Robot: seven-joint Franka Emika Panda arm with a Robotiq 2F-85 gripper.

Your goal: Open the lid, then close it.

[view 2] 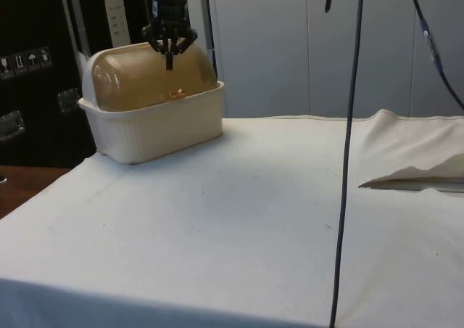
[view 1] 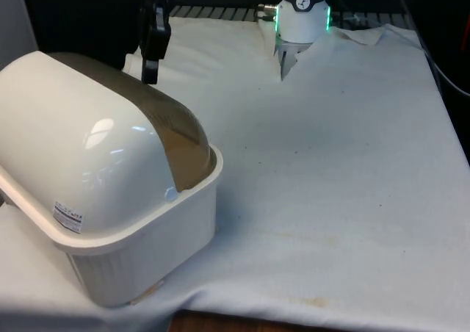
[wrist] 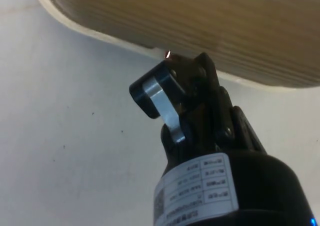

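**Inspector:** State the position of the bread box (view 1: pixel 110 222).

**Assistant:** It stands on the white-clothed surface (view 1: pixel 330 200), toward nine o'clock in the front view, with its rounded back turned to that camera. Seen from the side, it sits at the far end of the surface near ten o'clock. The cream base carries a tinted brown roll lid (view 2: pixel 148 78), which appears drawn fully down to the front rim. I judge it shut.

**Inspector:** And the end effector (view 1: pixel 150 71)?

**Assistant:** It hangs pointing straight down, in front of the lid's brown face, its tips below the crown, roughly at twelve o'clock of the box in the side view. The fingers (view 2: pixel 170 59) look pressed together, clenched on nothing. Whether the tips actually touch the lid, I cannot tell.

**Inspector:** Why held so?

**Assistant:** My judgement: closed fingers make a single narrow prong, suited to pushing or hooking a rolling lid rather than pinching it. A small orange tab (view 2: pixel 176 93) low on the lid's front looks like the handle.

**Inspector:** Progress?

**Assistant:** With the lid down, either opening has not begun or the closing is finished. These views alone do not settle which.
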